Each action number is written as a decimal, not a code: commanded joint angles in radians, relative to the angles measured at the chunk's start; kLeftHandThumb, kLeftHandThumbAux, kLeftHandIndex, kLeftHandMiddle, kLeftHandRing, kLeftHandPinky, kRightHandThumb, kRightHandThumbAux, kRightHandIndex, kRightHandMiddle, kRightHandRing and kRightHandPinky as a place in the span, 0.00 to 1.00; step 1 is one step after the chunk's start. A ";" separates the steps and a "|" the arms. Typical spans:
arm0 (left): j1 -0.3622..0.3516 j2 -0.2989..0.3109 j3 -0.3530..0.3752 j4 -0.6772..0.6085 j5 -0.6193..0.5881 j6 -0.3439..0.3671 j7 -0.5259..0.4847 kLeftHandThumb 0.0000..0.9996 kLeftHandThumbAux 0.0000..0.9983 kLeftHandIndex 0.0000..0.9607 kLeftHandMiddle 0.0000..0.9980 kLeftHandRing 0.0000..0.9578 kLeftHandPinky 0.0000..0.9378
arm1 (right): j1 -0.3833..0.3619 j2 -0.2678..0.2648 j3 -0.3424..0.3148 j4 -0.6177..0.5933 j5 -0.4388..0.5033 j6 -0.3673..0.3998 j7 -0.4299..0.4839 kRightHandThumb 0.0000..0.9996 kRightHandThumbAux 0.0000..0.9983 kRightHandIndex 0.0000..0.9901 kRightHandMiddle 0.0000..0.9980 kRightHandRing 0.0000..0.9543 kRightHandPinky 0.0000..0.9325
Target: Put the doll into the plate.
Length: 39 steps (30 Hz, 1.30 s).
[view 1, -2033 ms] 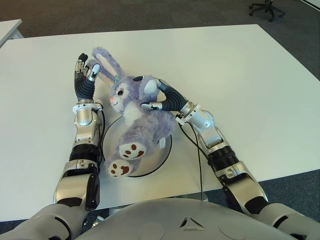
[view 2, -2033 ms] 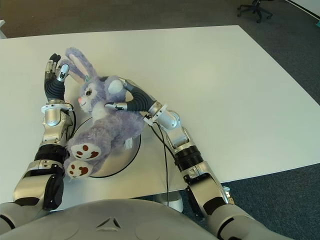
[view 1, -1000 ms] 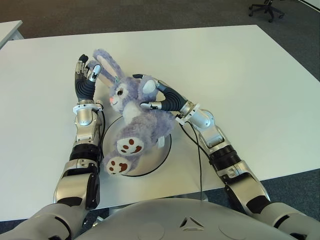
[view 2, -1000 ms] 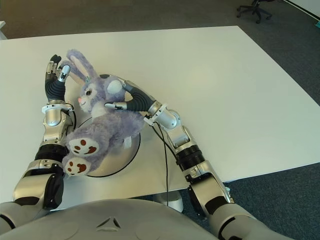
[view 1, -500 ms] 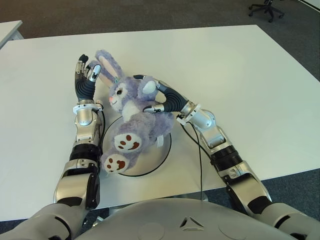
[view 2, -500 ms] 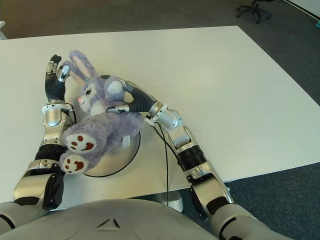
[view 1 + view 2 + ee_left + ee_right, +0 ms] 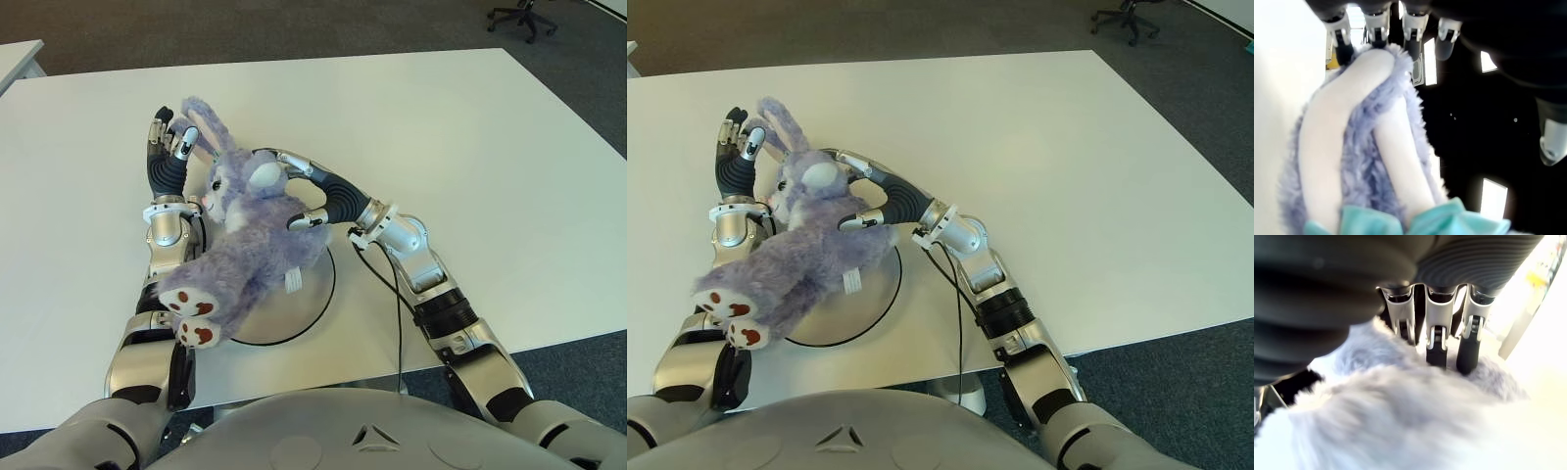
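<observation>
Right hand (image 7: 312,196) spread open at doll (image 7: 245,250), apparently above plate (image 7: 318,299) near table's (image 7: 470,147) front-left edge; left hand (image 7: 168,157) spread at ears; next, lower it into plate.

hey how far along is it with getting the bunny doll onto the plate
Partly done. The doll lies tilted across the plate, its feet hanging over the plate's left rim above the left forearm. In hand: the right hand is open against its head and shoulder; the left hand, fingers open, is against the ears. Left: settle the whole doll inside the rim.
</observation>
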 commanded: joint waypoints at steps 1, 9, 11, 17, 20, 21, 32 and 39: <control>0.160 -0.078 -0.033 0.122 0.035 0.032 0.004 0.00 0.49 0.00 0.06 0.07 0.09 | 0.024 0.013 -0.017 -0.015 0.043 0.037 0.017 0.09 0.38 0.00 0.00 0.00 0.00; 0.156 -0.079 -0.031 0.125 0.029 0.035 -0.005 0.01 0.49 0.00 0.05 0.06 0.08 | 0.035 0.012 -0.033 -0.060 0.054 0.076 0.009 0.12 0.35 0.00 0.00 0.00 0.00; 0.155 -0.079 -0.030 0.126 0.027 0.035 -0.007 0.01 0.49 0.00 0.06 0.07 0.08 | 0.037 0.012 -0.036 -0.068 0.051 0.087 0.006 0.12 0.35 0.00 0.00 0.00 0.00; 0.153 -0.081 -0.027 0.129 0.021 0.035 -0.013 0.02 0.49 0.00 0.06 0.07 0.08 | 0.046 0.013 -0.050 -0.095 0.044 0.102 -0.012 0.12 0.32 0.00 0.00 0.00 0.00; 0.152 -0.082 -0.027 0.130 0.019 0.034 -0.013 0.02 0.49 0.00 0.06 0.07 0.08 | 0.048 0.012 -0.053 -0.109 0.047 0.115 -0.012 0.12 0.32 0.00 0.00 0.00 0.00; 0.151 -0.082 -0.027 0.131 0.019 0.034 -0.013 0.02 0.49 0.00 0.06 0.07 0.08 | 0.049 0.012 -0.054 -0.114 0.049 0.120 -0.012 0.12 0.31 0.00 0.00 0.00 0.00; 0.146 -0.084 -0.024 0.138 0.017 0.042 -0.007 0.02 0.49 0.00 0.06 0.07 0.08 | 0.051 0.024 -0.068 -0.123 0.037 0.110 -0.034 0.12 0.32 0.00 0.00 0.00 0.00; 0.145 -0.085 -0.024 0.142 0.014 0.043 -0.012 0.02 0.48 0.00 0.06 0.07 0.09 | 0.049 0.025 -0.071 -0.115 0.039 0.095 -0.036 0.11 0.32 0.00 0.00 0.00 0.00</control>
